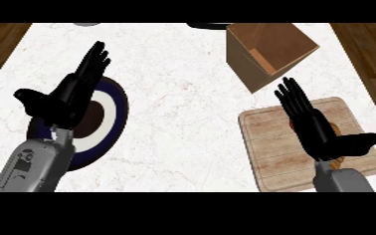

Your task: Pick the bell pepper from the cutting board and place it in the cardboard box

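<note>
Right hand (pixel 314 124), fingers spread straight, hovers over the pale wooden cutting board (pixel 264 144) at lower right, below the open brown cardboard box (pixel 253 69); left hand (pixel 73 92) spread over a dark-rimmed round plate (pixel 117 109) on the white marble table (pixel 183 109).

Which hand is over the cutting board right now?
The right hand, open with straight fingers, is over the wooden cutting board. The left hand, also open, is over the dark-ringed plate instead.

Both forearms are grey, boxy casings with rounded edges. The left forearm (pixel 33 167) carries small dark markings on its upper face (too small to read) and narrows to a slim grey wrist. The left hand (pixel 62 99) and right hand (pixel 316 127) are matt black all over, with slender segmented fingers.
</note>
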You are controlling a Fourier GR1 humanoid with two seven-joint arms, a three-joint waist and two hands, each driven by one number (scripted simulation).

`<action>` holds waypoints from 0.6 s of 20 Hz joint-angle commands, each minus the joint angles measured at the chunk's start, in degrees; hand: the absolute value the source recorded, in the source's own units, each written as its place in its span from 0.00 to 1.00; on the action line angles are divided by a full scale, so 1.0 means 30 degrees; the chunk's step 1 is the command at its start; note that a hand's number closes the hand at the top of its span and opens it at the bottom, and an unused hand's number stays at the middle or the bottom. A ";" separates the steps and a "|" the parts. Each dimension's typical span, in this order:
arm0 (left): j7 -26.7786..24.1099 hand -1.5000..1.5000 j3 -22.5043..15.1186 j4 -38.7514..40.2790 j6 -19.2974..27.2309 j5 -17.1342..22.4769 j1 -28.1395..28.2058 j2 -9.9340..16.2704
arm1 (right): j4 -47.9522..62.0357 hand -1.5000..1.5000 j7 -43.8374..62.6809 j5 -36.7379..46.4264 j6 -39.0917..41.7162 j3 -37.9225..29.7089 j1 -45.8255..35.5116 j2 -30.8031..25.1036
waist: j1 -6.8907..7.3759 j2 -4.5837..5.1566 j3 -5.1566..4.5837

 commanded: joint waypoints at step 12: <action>0.2158 0.50 0.3060 -0.0889 0.0287 0.2594 0.4578 0.1030 | -0.4953 0.00 -0.2198 0.9247 -1.2782 -0.5141 0.2257 -0.4389 | -0.0391 -0.0024 0.0476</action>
